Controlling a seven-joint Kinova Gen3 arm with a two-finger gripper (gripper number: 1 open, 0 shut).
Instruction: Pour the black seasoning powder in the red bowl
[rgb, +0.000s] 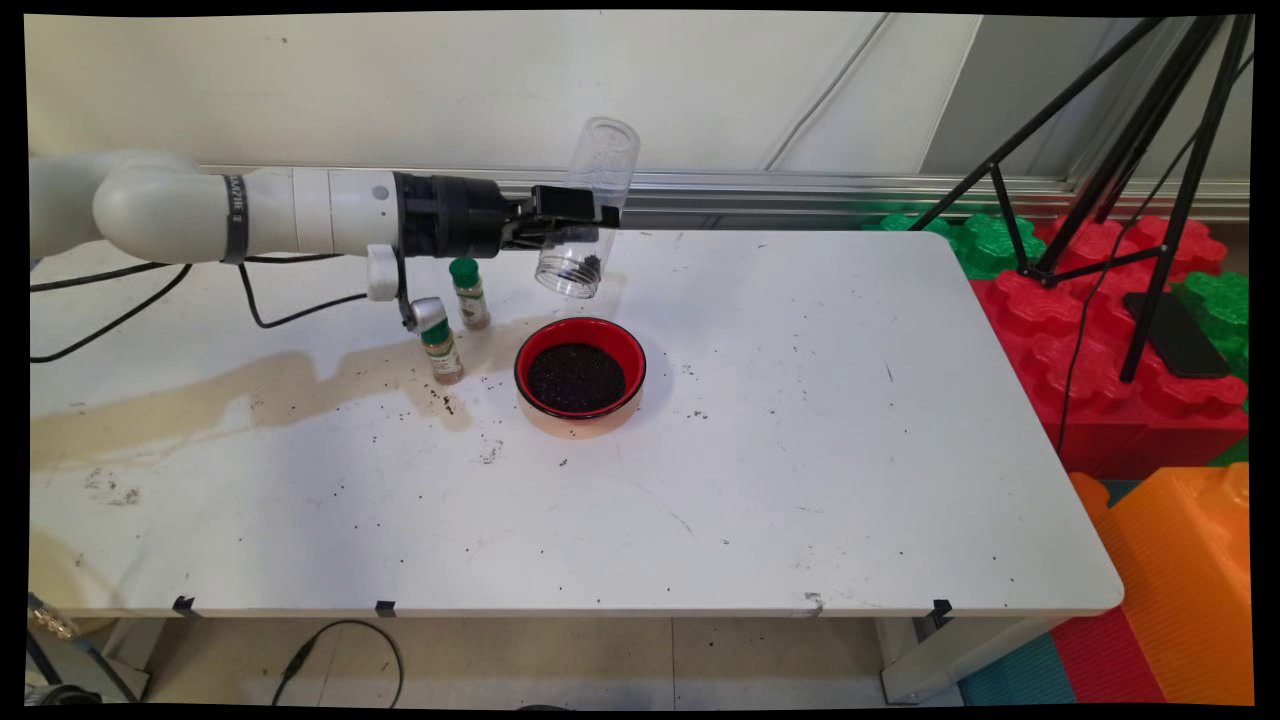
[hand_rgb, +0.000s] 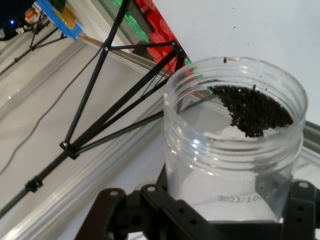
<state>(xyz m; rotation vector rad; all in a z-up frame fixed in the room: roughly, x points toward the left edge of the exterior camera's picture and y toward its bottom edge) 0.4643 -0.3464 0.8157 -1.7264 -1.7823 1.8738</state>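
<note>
The gripper (rgb: 585, 218) is clamped on a clear plastic jar (rgb: 590, 205), fingers closed against its middle, held above the table (rgb: 800, 480) with the arm stretched level from the left. The jar is tipped well over, its open threaded mouth pointing down and toward the near side, its closed base up toward the wall. A small heap of dark granules (hand_rgb: 252, 109) lies just inside the rim in the hand view; the rest of the jar looks see-through and bare. The jar's mouth hangs above and just behind a red bowl (rgb: 580, 368) with a black rim, not touching it. The bowl stands on the table and holds a layer of the same dark granules (rgb: 576, 377). Left of the bowl stand two small spice bottles: one with a green cap (rgb: 468, 293) farther back, one with a green cap (rgb: 437, 340) nearer, both upright and close beside each other. Loose dark specks (rgb: 440, 402) are scattered on the table around the bowl. Well to the right of the bowl, off the table, a black tripod (rgb: 1130, 170) stands over red and green foam blocks (rgb: 1100, 330).
</note>
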